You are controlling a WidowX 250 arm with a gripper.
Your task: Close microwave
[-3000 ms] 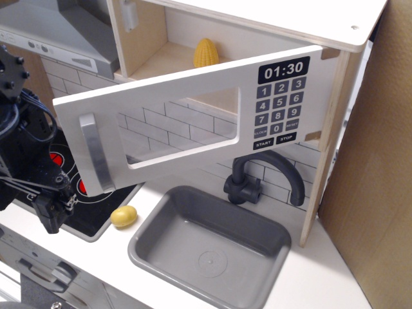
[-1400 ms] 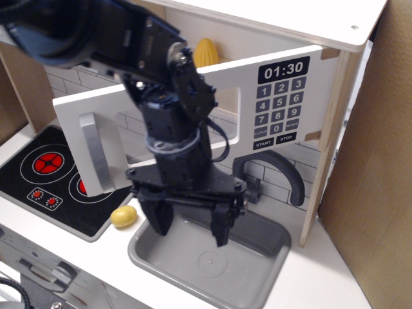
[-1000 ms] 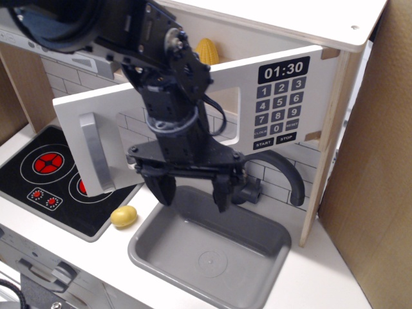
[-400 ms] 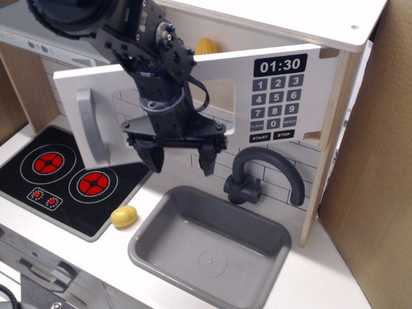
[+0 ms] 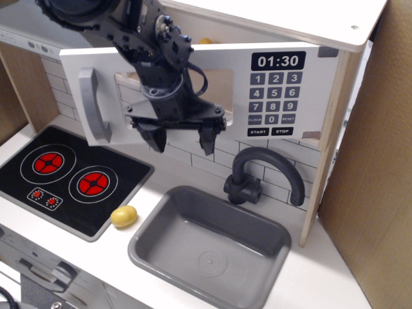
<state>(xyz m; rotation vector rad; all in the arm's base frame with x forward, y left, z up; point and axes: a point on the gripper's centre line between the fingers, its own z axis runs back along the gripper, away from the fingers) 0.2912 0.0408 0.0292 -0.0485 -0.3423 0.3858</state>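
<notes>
The microwave (image 5: pixel 283 90) is a white wooden box at the top with a white door (image 5: pixel 225 58), a clear window, a grey bar handle (image 5: pixel 90 106) and a black 01:30 display above a grey keypad. The door stands well open, swung only part of the way in. My black gripper (image 5: pixel 182 137) is open and empty. It is pressed against the door's front over the window, fingers pointing down. A yellow corn cob (image 5: pixel 205 41) just shows above the door's top edge.
A grey sink (image 5: pixel 206 248) with a black faucet (image 5: pixel 267 174) lies below. A black hob with red rings (image 5: pixel 67 177) is at the left, with a yellow potato-like toy (image 5: pixel 123 216) beside it. A grey hood (image 5: pixel 26 38) is at the upper left. Cardboard (image 5: pixel 380 161) stands at the right.
My arm came in from the left, moved over the sink to the door front and pushed it; the door has swung part of the way in from wide open.
</notes>
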